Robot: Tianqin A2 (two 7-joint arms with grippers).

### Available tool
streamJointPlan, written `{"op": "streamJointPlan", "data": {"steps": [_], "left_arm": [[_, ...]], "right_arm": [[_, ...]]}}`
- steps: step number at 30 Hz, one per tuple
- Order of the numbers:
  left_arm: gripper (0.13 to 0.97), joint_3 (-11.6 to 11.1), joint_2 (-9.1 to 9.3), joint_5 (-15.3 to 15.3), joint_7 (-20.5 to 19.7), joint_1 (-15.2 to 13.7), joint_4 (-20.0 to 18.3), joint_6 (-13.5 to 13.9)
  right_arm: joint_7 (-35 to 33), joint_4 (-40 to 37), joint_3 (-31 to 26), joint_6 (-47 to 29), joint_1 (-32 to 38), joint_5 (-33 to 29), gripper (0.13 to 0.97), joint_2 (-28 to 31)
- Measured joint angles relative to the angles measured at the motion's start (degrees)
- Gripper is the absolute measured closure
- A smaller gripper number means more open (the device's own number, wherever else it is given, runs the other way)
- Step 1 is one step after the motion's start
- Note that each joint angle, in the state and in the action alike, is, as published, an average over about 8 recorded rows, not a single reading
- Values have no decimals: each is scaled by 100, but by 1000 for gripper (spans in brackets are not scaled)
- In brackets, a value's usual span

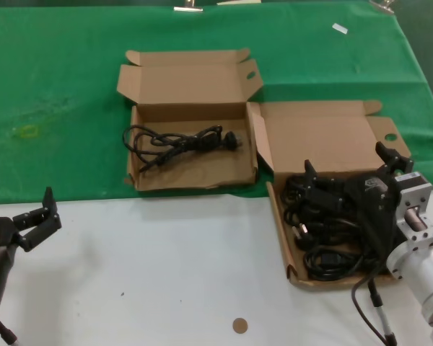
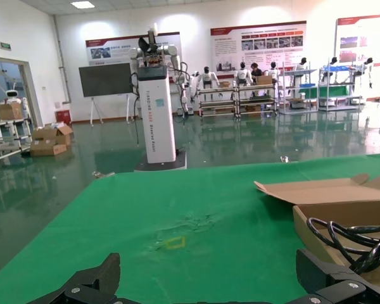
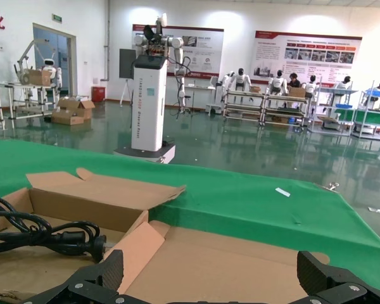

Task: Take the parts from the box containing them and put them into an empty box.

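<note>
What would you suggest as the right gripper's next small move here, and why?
Probably lower the right gripper onto the piled cords and close. It is open above the full box, holding nothing, while the other box holds one cord. The left gripper waits open, off to the left.

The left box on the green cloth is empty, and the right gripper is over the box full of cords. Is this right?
Not quite. The head view shows the left box already holds one coiled cord; it is not empty. The rest stands: the right gripper is over the right box full of cords.
</note>
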Motion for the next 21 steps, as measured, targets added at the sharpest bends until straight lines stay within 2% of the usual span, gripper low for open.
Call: {"op": "streamJointPlan", "data": {"steps": [21], "left_arm": [[132, 0, 0, 0, 0, 0, 0, 0]], "right_arm": [[0, 0, 0, 0, 0, 0, 129, 0]]}}
